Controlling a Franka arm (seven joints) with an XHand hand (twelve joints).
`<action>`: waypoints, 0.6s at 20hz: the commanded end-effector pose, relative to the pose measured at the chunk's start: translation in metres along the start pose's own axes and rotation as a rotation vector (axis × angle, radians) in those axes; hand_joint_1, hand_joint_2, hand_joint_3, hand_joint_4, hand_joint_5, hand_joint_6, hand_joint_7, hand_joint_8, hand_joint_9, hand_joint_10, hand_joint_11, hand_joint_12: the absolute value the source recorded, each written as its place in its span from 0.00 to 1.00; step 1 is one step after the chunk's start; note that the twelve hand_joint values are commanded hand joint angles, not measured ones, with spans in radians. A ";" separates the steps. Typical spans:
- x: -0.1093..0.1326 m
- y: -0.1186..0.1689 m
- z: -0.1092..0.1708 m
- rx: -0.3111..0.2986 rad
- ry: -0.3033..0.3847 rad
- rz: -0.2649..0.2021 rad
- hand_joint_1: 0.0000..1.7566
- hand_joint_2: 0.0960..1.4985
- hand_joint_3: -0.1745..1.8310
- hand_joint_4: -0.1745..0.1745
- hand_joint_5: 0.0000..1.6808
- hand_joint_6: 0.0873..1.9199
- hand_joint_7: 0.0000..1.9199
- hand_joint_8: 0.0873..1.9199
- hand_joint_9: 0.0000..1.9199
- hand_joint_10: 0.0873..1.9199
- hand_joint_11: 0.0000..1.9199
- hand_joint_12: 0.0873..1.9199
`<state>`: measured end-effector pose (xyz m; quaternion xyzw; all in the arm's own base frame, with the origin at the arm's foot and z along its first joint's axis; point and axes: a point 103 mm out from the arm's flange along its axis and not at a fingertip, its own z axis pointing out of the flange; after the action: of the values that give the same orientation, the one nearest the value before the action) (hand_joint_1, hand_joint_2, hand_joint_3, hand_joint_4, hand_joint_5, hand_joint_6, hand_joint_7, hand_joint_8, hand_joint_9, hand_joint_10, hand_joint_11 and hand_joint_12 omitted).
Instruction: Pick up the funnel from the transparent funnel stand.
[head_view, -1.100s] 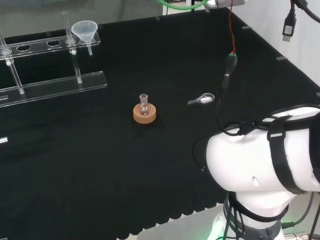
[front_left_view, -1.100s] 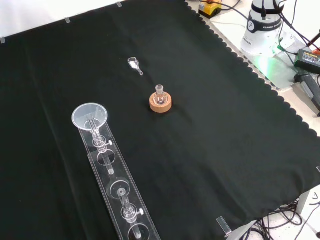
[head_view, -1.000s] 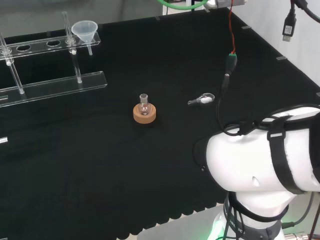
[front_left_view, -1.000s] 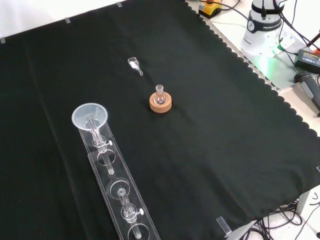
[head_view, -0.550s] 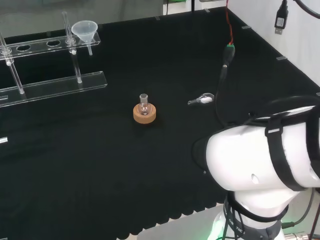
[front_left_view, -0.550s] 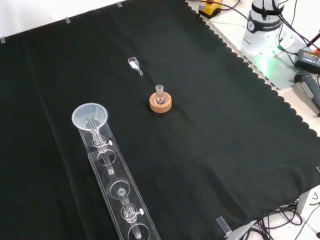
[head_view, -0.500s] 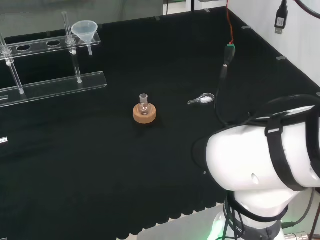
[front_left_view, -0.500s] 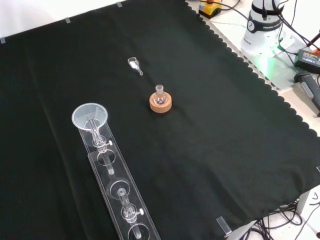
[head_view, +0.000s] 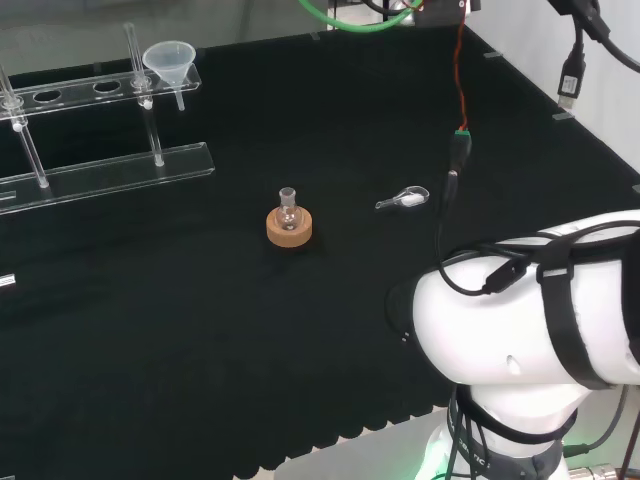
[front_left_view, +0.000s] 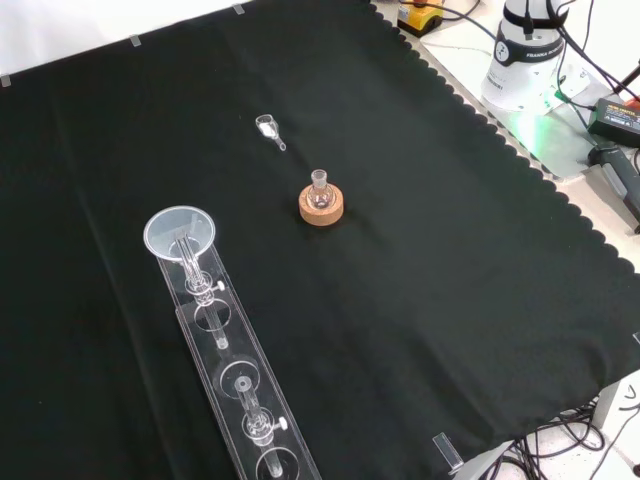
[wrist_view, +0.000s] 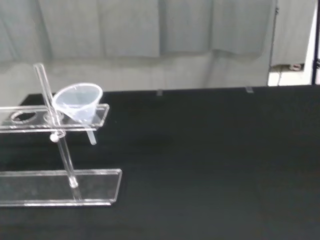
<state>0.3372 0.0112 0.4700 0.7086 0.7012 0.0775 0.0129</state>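
A clear plastic funnel (head_view: 168, 58) sits in the end hole of the transparent funnel stand (head_view: 110, 170), at the far left of the head view. Its stem hangs down through the top rail. In the front view the funnel (front_left_view: 180, 233) is at the upper end of the long stand (front_left_view: 250, 400), which runs down the lower left. The wrist view looks at the funnel (wrist_view: 77, 102) from some distance, with its cone tilted in the stand (wrist_view: 60, 180).
A small glass flask on a cork ring (head_view: 289, 222) stands mid-cloth, also seen in the front view (front_left_view: 321, 203). A small clear glass piece (head_view: 405, 198) lies to its right in the head view. The arm's white link (head_view: 530, 320) and a dangling cable (head_view: 455, 150) fill the right.
In the head view the arm's white link has shifted slightly and the dangling cables above it have swung. Funnel, stand and flask have not moved.
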 end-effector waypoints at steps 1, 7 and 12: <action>0.010 0.069 0.045 -0.017 0.119 -0.101 0.00 0.53 0.17 0.72 0.00 0.00 0.00 0.00 0.00 0.00 0.00 0.38; 0.041 0.117 0.065 -0.020 0.198 -0.128 0.00 0.53 0.17 0.73 0.00 0.00 0.00 0.00 0.00 0.00 0.00 0.34; 0.072 0.150 0.093 -0.017 0.183 -0.118 0.03 0.52 0.16 0.73 0.00 0.00 0.00 0.00 0.00 0.00 0.00 0.34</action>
<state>0.4304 0.0401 0.4211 0.6721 0.7308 0.1118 -0.0413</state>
